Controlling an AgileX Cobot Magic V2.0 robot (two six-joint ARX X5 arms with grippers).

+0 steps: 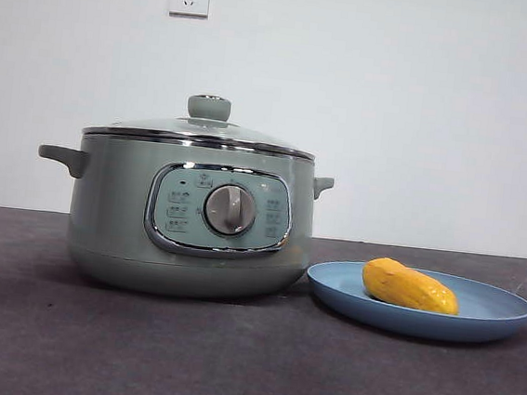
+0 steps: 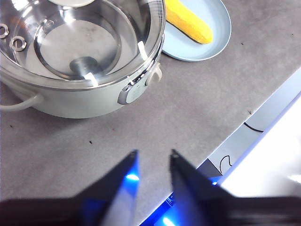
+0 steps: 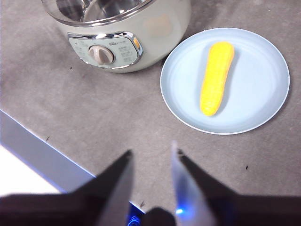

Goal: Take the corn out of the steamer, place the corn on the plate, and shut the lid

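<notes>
The corn (image 1: 410, 286) is lying on the plate (image 1: 495, 318) beside the steamer (image 1: 111, 230), and the lid (image 1: 200, 128) is sitting shut on top. The left gripper (image 2: 153, 157) and right gripper (image 3: 151, 153) are hanging spread apart and empty above the table. I think bumping the plate could roll the corn off.

From my front camera I see neither arm. The small markings on the chrome-framed control panel (image 1: 218, 209) of the pale sage-green round steamer (image 1: 113, 211) are too small to read. My left wrist camera crops the chrome-rimmed glass lid (image 2: 94, 42) and the shallow light-blue plate (image 2: 214, 44); my right wrist camera crops the steamer's far side.
</notes>
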